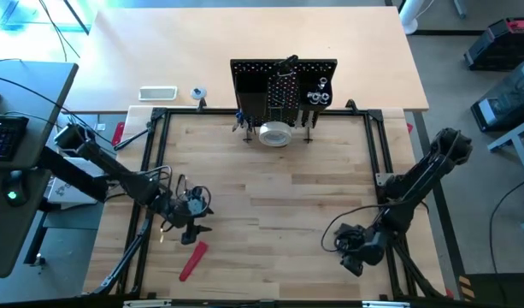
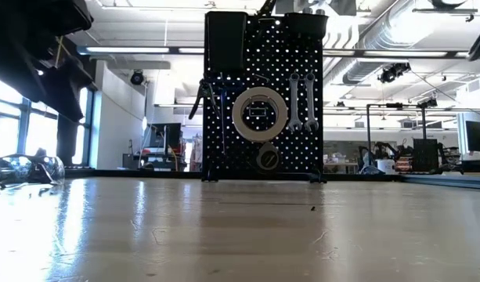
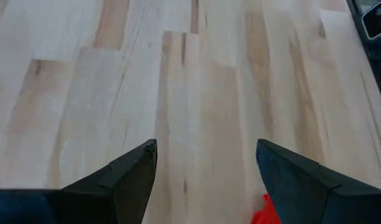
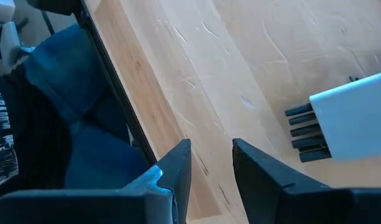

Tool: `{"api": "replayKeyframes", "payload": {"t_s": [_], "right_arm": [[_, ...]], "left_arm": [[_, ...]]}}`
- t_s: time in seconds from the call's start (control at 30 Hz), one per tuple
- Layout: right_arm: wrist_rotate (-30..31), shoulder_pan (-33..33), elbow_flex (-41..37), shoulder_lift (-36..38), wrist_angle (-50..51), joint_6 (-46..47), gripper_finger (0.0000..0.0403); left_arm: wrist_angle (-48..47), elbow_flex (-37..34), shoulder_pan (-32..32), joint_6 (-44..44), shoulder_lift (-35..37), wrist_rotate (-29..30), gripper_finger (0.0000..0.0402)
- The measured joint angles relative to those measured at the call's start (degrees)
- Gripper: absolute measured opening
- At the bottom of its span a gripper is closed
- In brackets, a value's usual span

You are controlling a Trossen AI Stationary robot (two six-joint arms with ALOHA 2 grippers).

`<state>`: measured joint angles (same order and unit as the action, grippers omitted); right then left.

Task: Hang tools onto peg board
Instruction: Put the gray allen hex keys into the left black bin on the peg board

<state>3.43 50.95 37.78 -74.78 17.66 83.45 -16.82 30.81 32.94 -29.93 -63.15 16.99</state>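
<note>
The black peg board [image 1: 283, 90] stands upright at the far middle of the table. In the low view [image 2: 263, 94] it carries a white tape roll [image 2: 258, 113], two silver wrenches [image 2: 301, 102], blue-handled pliers [image 2: 204, 98] and a small round tape measure [image 2: 268, 159]. A red-handled tool [image 1: 193, 259] lies flat on the table at the near left. My left gripper [image 1: 191, 224] is open and empty just beyond the red tool, whose tip shows in the left wrist view [image 3: 263, 213]. My right gripper [image 1: 354, 257] hovers at the near right, empty, its fingers a narrow gap apart [image 4: 210, 155].
A black frame rail [image 1: 150, 162] runs around the wooden work area. A white tray [image 1: 157, 92] and a small roll [image 1: 197, 92] lie beyond the far left corner. A white block with dark prongs [image 4: 355, 118] shows near my right gripper.
</note>
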Motion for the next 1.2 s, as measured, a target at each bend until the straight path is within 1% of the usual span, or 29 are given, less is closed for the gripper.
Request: {"api": "replayKeyframes", "payload": {"t_s": [0.13, 0.2, 0.43, 0.57, 0.77, 0.97, 1.1, 1.2], "right_arm": [[1.11, 0.11, 0.00, 0.00, 1.08, 1.75, 0.0129], [2.08, 0.10, 0.00, -0.02, 3.06, 2.89, 0.0149], [2.33, 0.09, 0.00, -0.02, 8.71, 7.86, 0.0230], [2.73, 0.09, 0.00, -0.02, 11.46, 12.54, 0.0258], [3.63, 0.09, 0.00, -0.22, 14.94, 20.31, 0.0266], [7.03, 0.09, 0.00, -0.32, 16.43, 25.91, 0.0266], [6.91, 0.06, 0.00, -2.71, 16.45, 27.90, 0.0266], [4.16, -0.01, 0.00, -6.42, 16.12, 29.68, 0.0266]], "left_arm": [[2.56, 0.00, 0.14, 0.79, -2.68, 0.28, 0.0266], [3.71, 0.00, 0.14, 1.53, -4.48, 0.28, 0.0266], [7.82, 0.00, 0.14, 2.59, -11.55, -0.06, 0.0266], [11.25, 0.00, 0.14, 3.31, -15.31, -0.36, 0.0266], [19.53, 0.02, 0.12, 6.30, -20.01, -1.68, 0.0266], [24.73, 0.05, 0.11, 9.07, -22.96, -2.83, 0.0266], [24.84, 0.07, 0.10, 9.22, -23.61, -2.97, 0.0266], [24.99, 0.04, 0.12, 9.77, -23.61, -2.97, 0.0266]]}}
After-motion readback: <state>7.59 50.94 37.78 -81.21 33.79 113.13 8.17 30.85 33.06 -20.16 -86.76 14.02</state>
